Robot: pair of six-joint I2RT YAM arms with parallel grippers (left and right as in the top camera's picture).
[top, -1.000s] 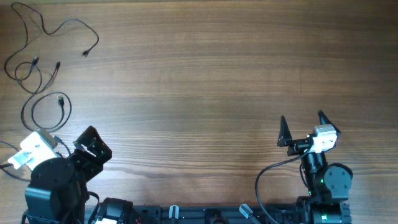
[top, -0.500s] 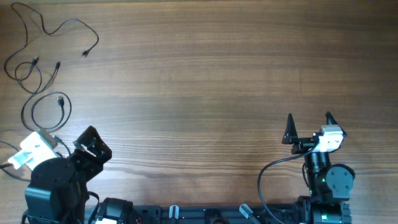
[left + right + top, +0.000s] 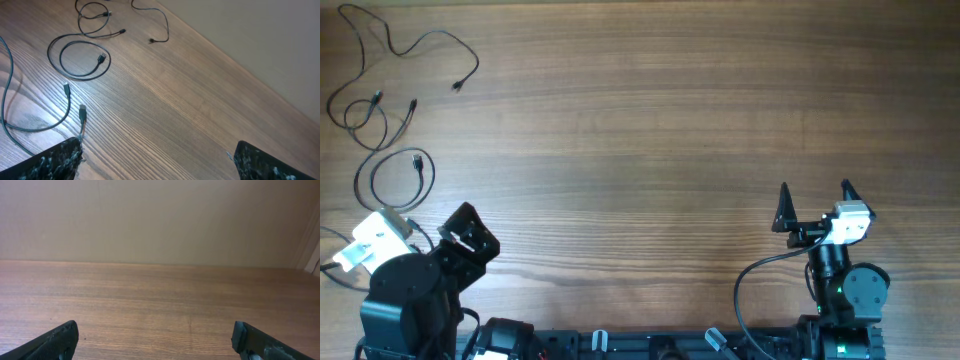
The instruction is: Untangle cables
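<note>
Thin black cables lie spread apart at the table's far left. One long cable (image 3: 415,42) winds along the top left corner. A second (image 3: 378,118) lies below it. A third is coiled in a loop (image 3: 395,175); it also shows in the left wrist view (image 3: 80,60). A greenish cable (image 3: 55,117) with plug ends lies close to my left gripper. My left gripper (image 3: 445,225) is open and empty near the front left edge; its fingertips frame bare wood in the left wrist view (image 3: 157,162). My right gripper (image 3: 814,195) is open and empty at the front right, far from the cables.
The wooden table (image 3: 650,130) stretches between the arms. A beige wall (image 3: 160,220) stands behind the table's far edge. The arm bases and their thick cables (image 3: 760,290) sit along the front edge.
My right gripper has shifted slightly to the right. The left arm and the cables have not moved.
</note>
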